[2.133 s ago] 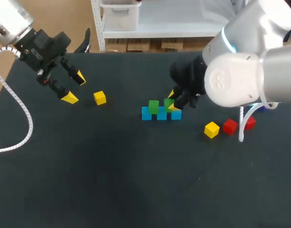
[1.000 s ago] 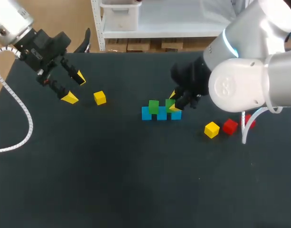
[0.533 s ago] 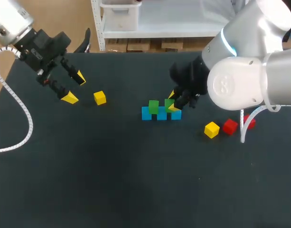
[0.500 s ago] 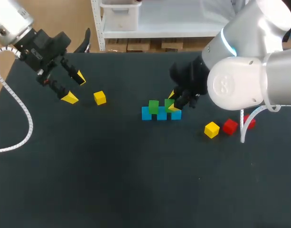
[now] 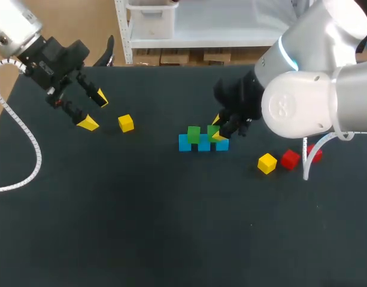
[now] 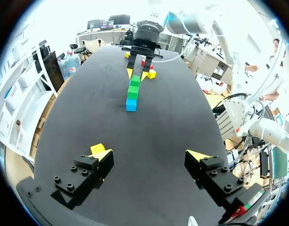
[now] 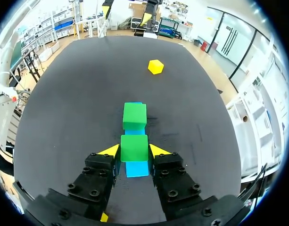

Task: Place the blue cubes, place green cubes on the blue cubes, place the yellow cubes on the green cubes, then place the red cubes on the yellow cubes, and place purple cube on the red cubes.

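"What is at your left?"

"My left tool (image 6: pixel 150 154) hangs over the desk (image 5: pixel 141 227). Its fingers are spread wide and hold nothing. The lone yellow cube (image 5: pixel 126 123) lies just beside one finger."

"And in the middle?"

"Three blue cubes (image 5: pixel 203 144) stand in a row with small gaps between them. A green cube (image 5: pixel 194 133) rests on top of them, toward the left end. My right tool (image 5: pixel 218 128) is closed on the second green cube (image 7: pixel 134 147), with a finger pressed to each side. It holds that cube over the row's right end, just beside the first green one."

"Further right?"

"The other yellow cube (image 5: pixel 267 162) and two red cubes (image 5: pixel 290 158) lie near each other on the desk, apart from the row. One red is partly behind my arm's cable (image 5: pixel 303 167)."
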`<state>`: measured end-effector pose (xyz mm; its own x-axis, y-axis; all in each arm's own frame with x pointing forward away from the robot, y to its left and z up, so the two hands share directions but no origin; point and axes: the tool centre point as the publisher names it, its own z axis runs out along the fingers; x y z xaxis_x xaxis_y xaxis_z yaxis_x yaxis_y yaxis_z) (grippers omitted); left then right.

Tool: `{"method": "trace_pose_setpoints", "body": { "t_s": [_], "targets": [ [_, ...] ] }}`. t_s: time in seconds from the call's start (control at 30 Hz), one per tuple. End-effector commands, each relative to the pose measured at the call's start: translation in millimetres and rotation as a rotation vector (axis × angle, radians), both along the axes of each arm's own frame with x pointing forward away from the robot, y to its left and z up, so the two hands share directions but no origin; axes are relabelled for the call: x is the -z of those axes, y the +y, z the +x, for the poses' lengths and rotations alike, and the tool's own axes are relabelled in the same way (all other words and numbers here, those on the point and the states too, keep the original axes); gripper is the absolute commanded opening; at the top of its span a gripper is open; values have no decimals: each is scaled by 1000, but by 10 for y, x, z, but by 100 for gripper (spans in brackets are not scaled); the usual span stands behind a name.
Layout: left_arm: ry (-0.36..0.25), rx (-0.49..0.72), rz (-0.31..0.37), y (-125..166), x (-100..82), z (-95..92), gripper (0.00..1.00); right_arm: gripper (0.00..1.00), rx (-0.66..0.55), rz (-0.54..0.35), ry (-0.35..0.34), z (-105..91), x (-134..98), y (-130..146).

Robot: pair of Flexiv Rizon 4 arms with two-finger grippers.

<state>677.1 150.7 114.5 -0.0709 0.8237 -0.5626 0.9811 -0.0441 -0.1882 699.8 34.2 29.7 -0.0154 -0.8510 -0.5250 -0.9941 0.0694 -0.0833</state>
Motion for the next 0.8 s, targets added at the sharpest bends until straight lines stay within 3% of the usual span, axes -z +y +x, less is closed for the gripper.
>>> {"method": "trace_pose_setpoints", "body": {
  "t_s": [0.03, 0.8],
  "targets": [
    [0, 3, -1, 4, 4, 12, 100, 0, 0, 2, 2, 7, 2, -1],
    [0, 3, -1, 4, 4, 12, 100, 0, 0, 5, 9, 29, 13, -1]
  ]
}}
